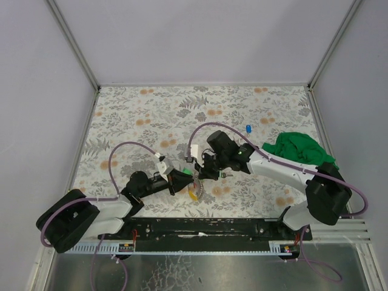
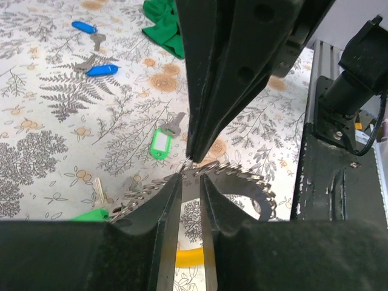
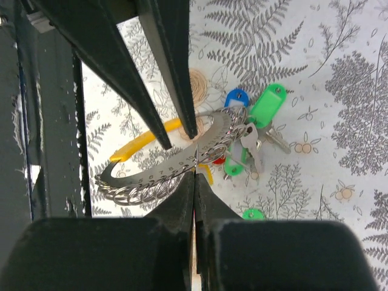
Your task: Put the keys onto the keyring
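Observation:
The keyring (image 3: pixel 176 162) is a flat silver curved band edged with small split rings, held just above the table. My right gripper (image 3: pixel 194 174) is shut on its outer edge. My left gripper (image 2: pixel 191 177) meets it from the other side, fingers (image 3: pixel 162 138) slightly apart with the band (image 2: pixel 242 177) across the tips. Keys with green (image 3: pixel 267 104), blue (image 3: pixel 236 97) and red tags hang bunched on one end. A yellow piece (image 3: pixel 142 142) is part of its loop. Loose keys lie nearby: one green-tagged (image 2: pixel 159 144) and two blue-tagged (image 2: pixel 102 70).
A green cloth (image 1: pixel 300 148) is heaped at the table's right edge, with a blue-tagged key (image 1: pixel 248 128) to its left. The loose green tag (image 3: pixel 253 213) lies under the right wrist. The black base rail (image 1: pixel 206 227) runs along the near edge.

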